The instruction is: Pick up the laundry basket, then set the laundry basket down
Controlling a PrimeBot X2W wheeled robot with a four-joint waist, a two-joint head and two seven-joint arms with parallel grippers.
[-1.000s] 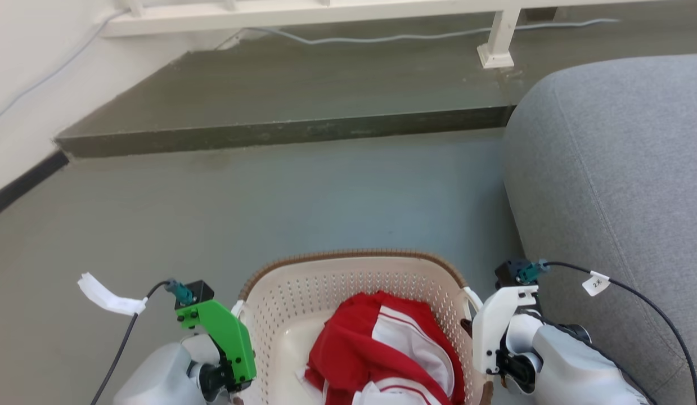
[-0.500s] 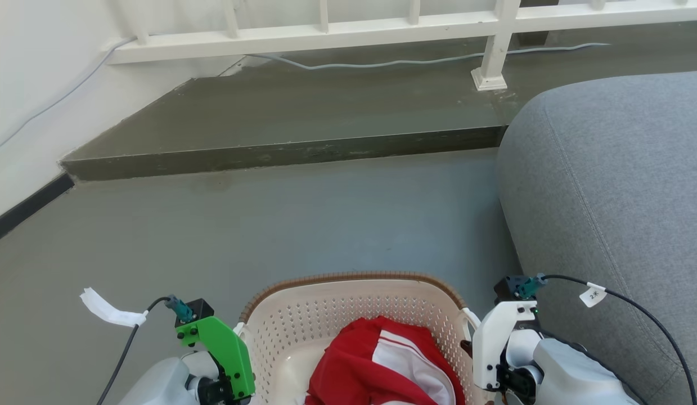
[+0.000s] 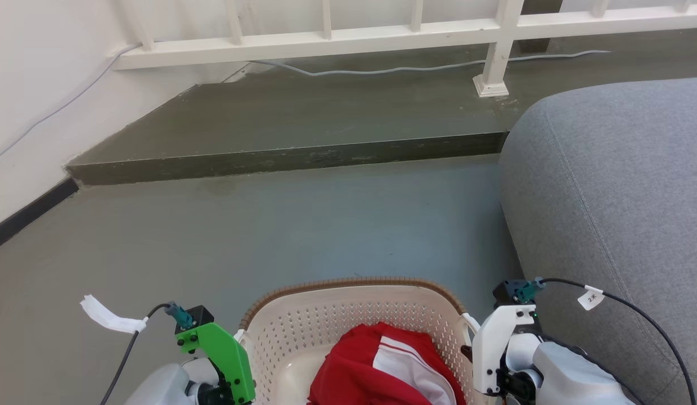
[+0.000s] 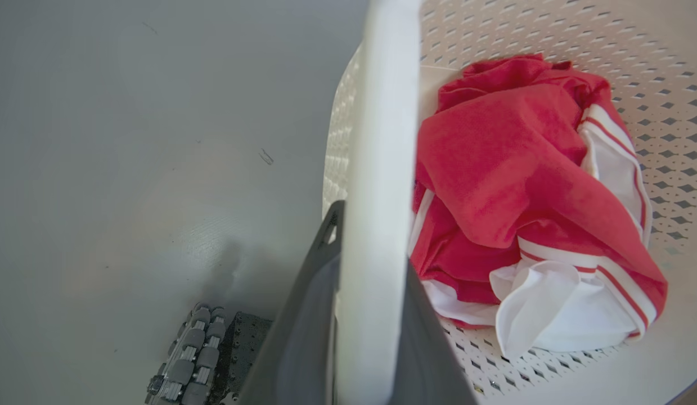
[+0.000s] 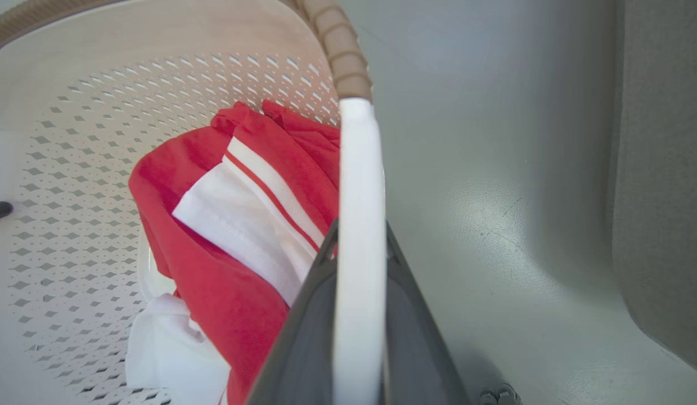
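Squarely between the two arms, the laundry basket (image 3: 354, 315) spans from left end effector (image 4: 371, 242) to right end effector (image 5: 359, 236). Each is clenched on a white side handle (image 4: 382, 112). The floor (image 3: 325, 225) lies straight below both, so lowering likely wants them level.

Left gripper (image 4: 372, 242) around laundry basket (image 4: 551, 34) handle (image 4: 385, 112)
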